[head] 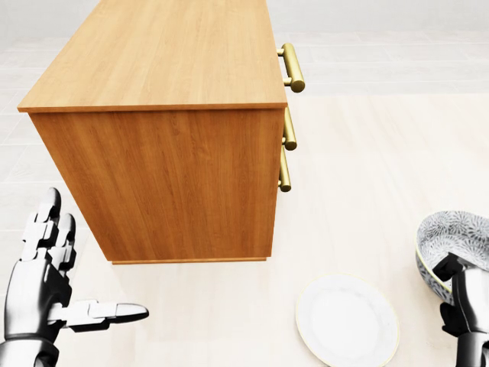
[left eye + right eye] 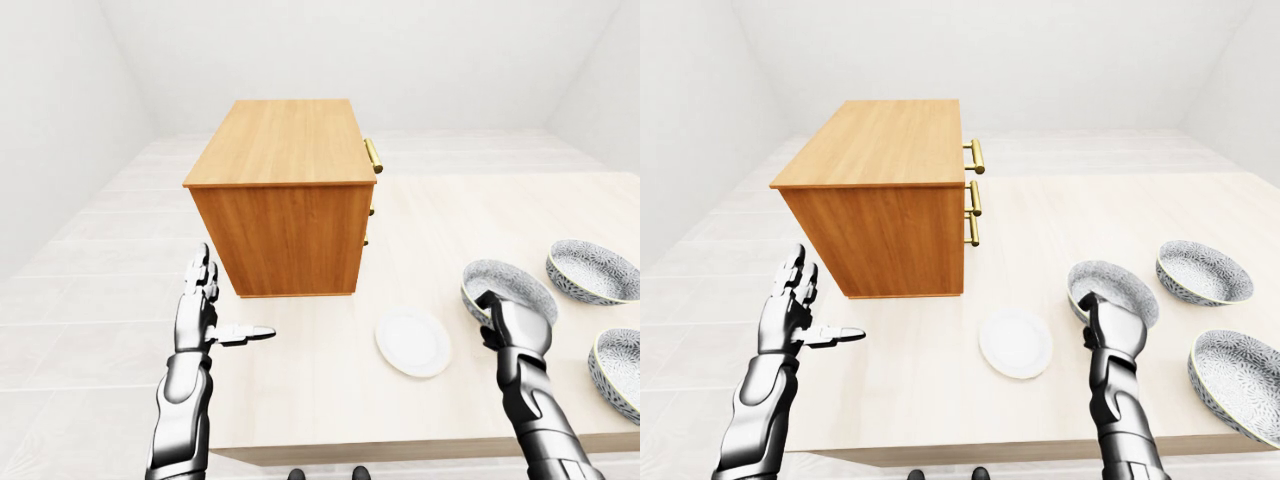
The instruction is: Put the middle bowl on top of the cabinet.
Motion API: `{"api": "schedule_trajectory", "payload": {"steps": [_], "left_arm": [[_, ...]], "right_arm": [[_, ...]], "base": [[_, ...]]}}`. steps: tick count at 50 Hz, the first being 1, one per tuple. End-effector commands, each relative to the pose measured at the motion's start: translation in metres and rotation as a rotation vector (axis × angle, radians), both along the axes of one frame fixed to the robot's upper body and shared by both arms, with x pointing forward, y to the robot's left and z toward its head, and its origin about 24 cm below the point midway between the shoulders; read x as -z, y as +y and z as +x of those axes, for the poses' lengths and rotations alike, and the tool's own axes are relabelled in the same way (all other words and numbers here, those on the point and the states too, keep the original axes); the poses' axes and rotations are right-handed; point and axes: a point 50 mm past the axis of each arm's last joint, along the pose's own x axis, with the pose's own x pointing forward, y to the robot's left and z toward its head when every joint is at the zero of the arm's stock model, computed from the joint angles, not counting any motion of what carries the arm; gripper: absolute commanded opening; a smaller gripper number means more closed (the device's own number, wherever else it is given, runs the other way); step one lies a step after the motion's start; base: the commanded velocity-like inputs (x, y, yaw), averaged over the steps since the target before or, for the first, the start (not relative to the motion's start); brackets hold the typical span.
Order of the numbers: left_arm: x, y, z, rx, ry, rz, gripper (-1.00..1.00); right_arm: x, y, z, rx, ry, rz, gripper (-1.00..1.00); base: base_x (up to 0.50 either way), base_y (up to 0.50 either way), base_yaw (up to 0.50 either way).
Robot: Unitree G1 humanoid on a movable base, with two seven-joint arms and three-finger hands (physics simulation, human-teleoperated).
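Over at the left, the left robot hand (image 2: 200, 318) hovers above the near left part of the pale wooden surface (image 2: 330, 400), its fingers spread upward and its thumb stuck out to the right, holding nothing. Just right of it and farther up the left-eye view stands the wooden cabinet (image 2: 285, 225), side panel towards us. Its flat top (image 2: 280, 140) is bare, and its brass handles (image 2: 975, 157) poke out along its right face. Right of the cabinet's lower corner a plain white plate (image 2: 412, 342) lies flat on the surface. Next comes the middle bowl (image 2: 510, 283), grey-patterned, resting on the surface well apart from the cabinet. The right robot hand (image 2: 515, 325) is at its near rim with fingers curled over the edge, clamped on it as far as I can judge, though the head view cuts off part of that hand. Two more patterned bowls, one farther off (image 2: 593, 270) and one nearer at the right edge (image 2: 620, 362), sit untouched. I take the grasp to be the step in hand, with nothing lifted yet. The next move calls for raising the bowl clear of the surface, keeping it level, and carrying it leftward over the plate and above the handles. It must go high enough to clear the cabinet's edge before being set down on the top.
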Motion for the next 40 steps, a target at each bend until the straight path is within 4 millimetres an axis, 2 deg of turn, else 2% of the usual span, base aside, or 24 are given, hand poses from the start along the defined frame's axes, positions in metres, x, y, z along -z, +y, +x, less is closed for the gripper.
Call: {"api": "schedule_trajectory", "payload": {"steps": [1,14,21,27,34,40], "left_arm": [[-0.001,-0.002,0.000,0.027,0.002,-0.006,1.00],[0.001,-0.002,0.000,0.025,0.004,-0.009,1.00],[0.001,-0.002,0.000,0.026,0.005,-0.011,1.00],[0.001,-0.001,0.000,0.026,0.005,-0.012,1.00],[0.001,0.000,-0.001,0.025,0.003,-0.012,1.00],[0.001,-0.001,-0.001,0.025,0.004,-0.012,1.00]], "right_arm": [[0.002,0.001,-0.001,-0.004,0.008,0.007,-1.00],[0.002,0.002,-0.001,-0.006,0.007,0.003,-1.00],[-0.008,0.005,-0.001,-0.029,-0.013,-0.001,-1.00],[-0.020,0.007,0.000,-0.048,-0.041,-0.009,-1.00],[-0.052,0.008,0.002,-0.077,-0.116,-0.029,-1.00],[-0.069,0.011,0.006,-0.096,-0.148,-0.048,-1.00]], "base": [[0.00,0.00,0.00],[0.00,0.00,0.00],[0.00,0.00,0.00],[0.00,0.00,0.00],[0.00,0.00,0.00],[0.00,0.00,0.00]]}}
